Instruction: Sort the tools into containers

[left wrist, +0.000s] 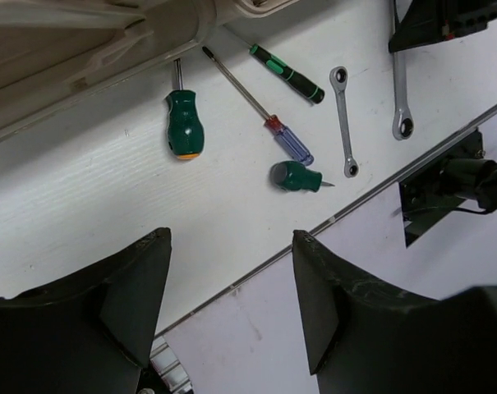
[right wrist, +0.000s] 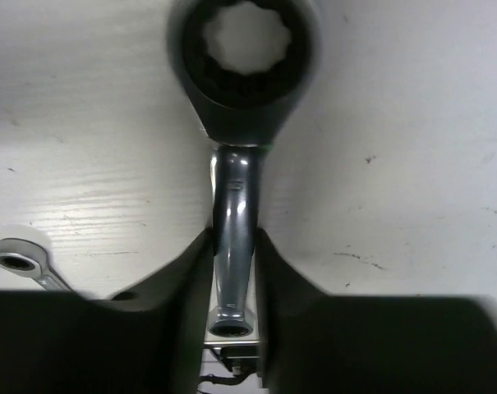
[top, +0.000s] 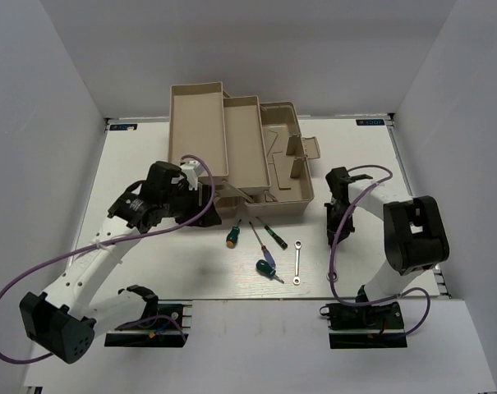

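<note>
Starting at the left, the left claw (left wrist: pixel 232 246) hangs over the desk (left wrist: pixel 108 213) with its fingers (left wrist: pixel 133 287) spread wide and nothing between them. It is near the front of the toolbox (top: pixel 285 176), whose beige trays (top: pixel 199 123) stand folded out.

Just in front of the box lie five tools: a stubby green screwdriver (left wrist: pixel 185 123), a thin purple-handled screwdriver (left wrist: pixel 291 141), a thin black-handled screwdriver (left wrist: pixel 289 74), a second stubby green screwdriver (left wrist: pixel 296 176) and the small wrench (left wrist: pixel 343 123). The stubby pair look light and stiff, but their rounded handles would likely roll, so a hold across the fat of the handle seems surest. The thin drivers lie low and may skid, so the handle rather than the shaft is the place to take them.

Farthest right, the right claw (right wrist: pixel 236 275) is pinching the larger wrench (right wrist: pixel 234 185) by its shank near the middle. Its fingers press on both edges, and the big ring end sticks out ahead. Steel like this is rigid and smooth, and the heavy end could swing or slip. Whether it is clear of the desk I cannot tell.
</note>
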Controlling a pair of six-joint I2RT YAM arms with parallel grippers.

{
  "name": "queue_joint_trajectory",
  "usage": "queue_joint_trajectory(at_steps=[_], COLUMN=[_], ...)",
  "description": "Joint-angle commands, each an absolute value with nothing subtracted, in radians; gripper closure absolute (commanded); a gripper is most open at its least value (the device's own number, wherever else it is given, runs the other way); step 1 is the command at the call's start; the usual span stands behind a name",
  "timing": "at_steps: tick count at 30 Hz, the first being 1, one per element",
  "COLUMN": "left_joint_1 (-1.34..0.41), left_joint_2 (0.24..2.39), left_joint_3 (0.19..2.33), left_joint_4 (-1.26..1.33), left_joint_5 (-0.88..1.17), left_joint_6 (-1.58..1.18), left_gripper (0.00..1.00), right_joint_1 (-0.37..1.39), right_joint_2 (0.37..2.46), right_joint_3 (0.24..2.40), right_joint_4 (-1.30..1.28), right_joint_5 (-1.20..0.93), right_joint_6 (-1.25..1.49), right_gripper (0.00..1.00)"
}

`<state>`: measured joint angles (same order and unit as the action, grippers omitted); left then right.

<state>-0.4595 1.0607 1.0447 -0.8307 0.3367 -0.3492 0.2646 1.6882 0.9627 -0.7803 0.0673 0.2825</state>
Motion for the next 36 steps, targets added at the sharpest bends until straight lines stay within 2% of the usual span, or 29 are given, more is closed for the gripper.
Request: queue_joint_trajectory(at_steps=[1,3,4,5,15,20,24,26,31,36], left_joint_1=[-0.509,-0.534,-0.563,-0.580,-0.778,-0.819,-0.844,-0.854,-0.906,-0.946], left_joint_2=[1.080,1.124,1.141,1.160,1.368,1.445,1.499,1.517,1.542,1.561], left_joint_3=[1.017,1.017,1.017,1.017,1.026,1.026,1.045,1.074,1.149,1.228], left_joint_4=[-0.755,-0.733,-0.718,-0.709,-0.623,-0.614,-0.586,-0.575,-0.534,-0.505], left_joint_5=[0.293,0.284,0.284,0.275,0.196,0.130,0.130,0.130,0.169,0.193], left_joint_6=[-0.368,-0.368,-0.368,-0.368,-0.423,-0.452,-0.453,-0.453,-0.405,-0.360], left_gripper=[0.29,0.30,0.30,0.32,0.36,0.29,0.29,0.29,0.29,0.36], right_joint_1=[0.255,0.247,0.241,0.235,0.152,0.136,0.133,0.133,0.141,0.169], right_joint_2=[1.714,1.677,1.669,1.658,1.419,1.329,1.287,1.284,1.374,1.544], right_joint_3=[0.841,0.836,0.839,0.844,0.937,0.979,1.058,1.130,1.392,1.557], right_joint_4=[-0.669,-0.652,-0.652,-0.656,-0.701,-0.701,-0.696,-0.689,-0.758,-0.750], right_joint_5=[0.098,0.106,0.109,0.110,0.042,-0.044,-0.141,-0.176,-0.430,-0.525], right_joint_6=[0.390,0.387,0.382,0.379,0.238,0.170,0.134,0.112,0.132,0.189], right_gripper=[0.80,0.90,0.98,1.00,1.00,1.00,1.00,1.00,1.00,1.00])
